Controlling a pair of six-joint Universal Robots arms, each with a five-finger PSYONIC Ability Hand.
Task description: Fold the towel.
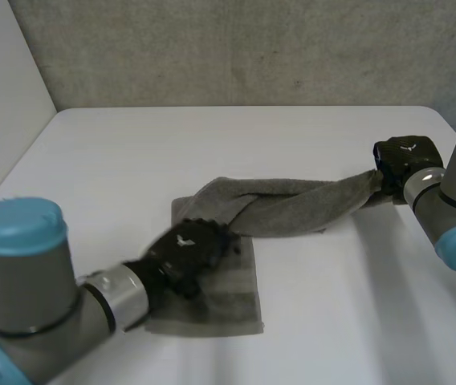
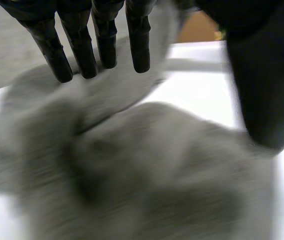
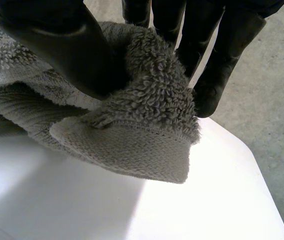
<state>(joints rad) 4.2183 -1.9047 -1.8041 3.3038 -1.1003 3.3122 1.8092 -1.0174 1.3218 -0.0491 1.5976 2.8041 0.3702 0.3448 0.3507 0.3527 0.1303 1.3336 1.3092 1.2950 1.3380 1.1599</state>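
Two sets of fingers frame this moment. On our right hand (image 1: 405, 159) the fingers (image 3: 217, 75) and thumb (image 3: 57, 45) are clamped on one hemmed corner of the towel (image 3: 147, 135), holding that corner clear of the surface (image 1: 332, 305) at the far right. On our left hand (image 1: 186, 255) the fingers (image 2: 82, 55) are straight and stand apart from the thumb, grasping nothing. The towel's other end lies just under that palm.

Outward from the pinched corner, the towel runs as a twisted, bunched band toward the left and toward us. It opens into a flat part lying on the surface beneath and beside our left hand. So the towel's long axis lies on a diagonal between our two hands. The right hand owns the raised far end, and the left hand is much nearer the flat near end.

We judge that the coming move turns on this line. The held corner would have to travel along it toward the left hand, and the twist must come out before any fold lies flat.
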